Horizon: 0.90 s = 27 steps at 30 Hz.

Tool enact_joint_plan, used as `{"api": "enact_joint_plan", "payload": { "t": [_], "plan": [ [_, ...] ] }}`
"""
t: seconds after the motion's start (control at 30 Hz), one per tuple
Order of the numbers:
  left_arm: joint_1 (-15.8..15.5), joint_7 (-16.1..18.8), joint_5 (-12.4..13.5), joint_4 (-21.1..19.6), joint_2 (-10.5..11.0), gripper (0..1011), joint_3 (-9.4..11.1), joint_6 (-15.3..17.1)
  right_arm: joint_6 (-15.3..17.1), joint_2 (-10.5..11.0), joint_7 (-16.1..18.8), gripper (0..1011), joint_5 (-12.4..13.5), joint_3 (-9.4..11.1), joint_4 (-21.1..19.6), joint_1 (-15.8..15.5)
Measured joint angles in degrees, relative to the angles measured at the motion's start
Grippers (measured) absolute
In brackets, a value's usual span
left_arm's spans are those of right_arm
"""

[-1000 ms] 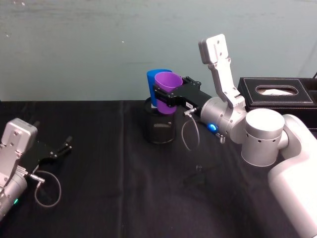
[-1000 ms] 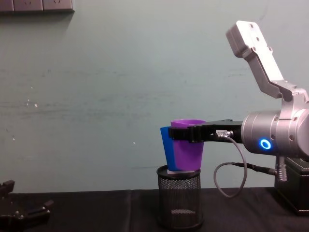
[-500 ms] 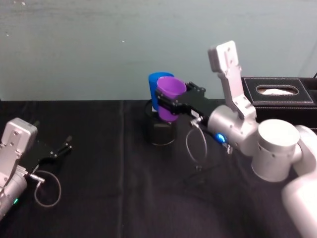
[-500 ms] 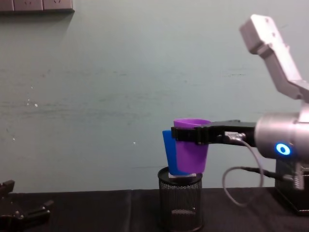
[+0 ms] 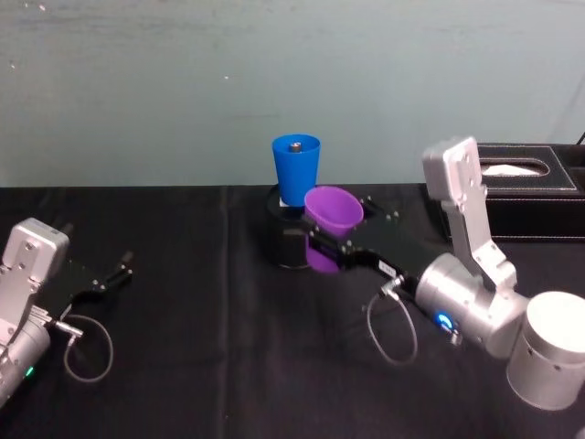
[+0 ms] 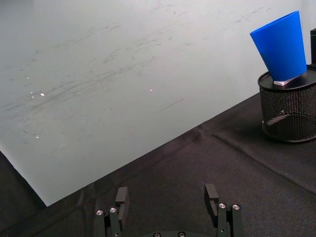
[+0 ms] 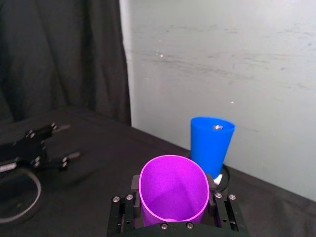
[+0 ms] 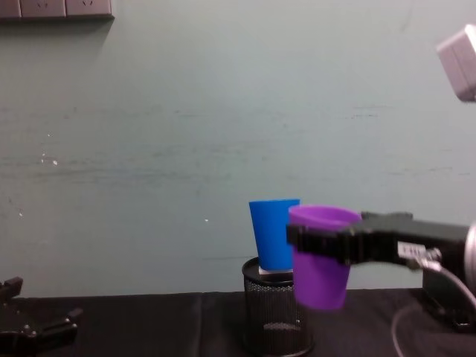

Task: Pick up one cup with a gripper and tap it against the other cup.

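the left tool (image 5: 114, 273) lies idle on the black table (image 5: 201, 366) near its left edge, its fingers (image 6: 121, 196) spread apart with nothing between them. in the chest view it sits low at the left edge (image 8: 37, 327).

toward the middle of the table's far edge stands a black mesh holder (image 8: 277, 316). the blue cup (image 5: 296, 169) sits upright on a small silver block on top of the holder, mouth up, with a small grey bit showing inside its mouth. in the left wrist view the blue cup (image 6: 281, 47) is seen above the holder's rim (image 6: 289, 106).

just to the right of the blue cup and nearer the robot, the purple cup (image 5: 331, 219) hangs off the table, tilted a little, mouth up. the right tool (image 5: 352, 251) is clamped on it, one finger on each side of its wall. in the chest view the purple cup (image 8: 321, 256) overlaps the blue cup's right side (image 8: 272, 234) and sits lower than it; whether the two touch cannot be told. the right wrist view shows the purple cup (image 7: 173, 190) between the tool's fingers (image 7: 136, 182), with the blue cup (image 7: 211, 143) beyond it.

near the table's far right corner rests a black tissue box (image 5: 535, 178).
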Motion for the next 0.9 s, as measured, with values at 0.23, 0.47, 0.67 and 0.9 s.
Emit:
{"api": "enact_joint_plan", "payload": {
  "t": [0.23, 0.47, 0.67, 0.9],
  "plan": [
    [0.0, 0.0, 0.0, 0.0, 0.0, 1000, 0.0, 0.0, -4.3, 1.8, 0.1, 731, -1.8, -1.3, -0.9, -3.8],
    [0.0, 0.0, 0.0, 0.0, 0.0, 1000, 0.0, 0.0, -8.9, 2.1, 0.0, 731, -4.6, -2.6, 1.6, -6.3],
    [0.0, 0.0, 0.0, 0.0, 0.0, 1000, 0.0, 0.0, -12.6, 1.0, -0.5, 731, -6.6, -3.0, 4.7, -7.3],
    [0.0, 0.0, 0.0, 0.0, 0.0, 1000, 0.0, 0.0, -15.5, -0.6, -0.6, 731, -7.6, -2.4, 8.5, -7.4]
  ]
}}
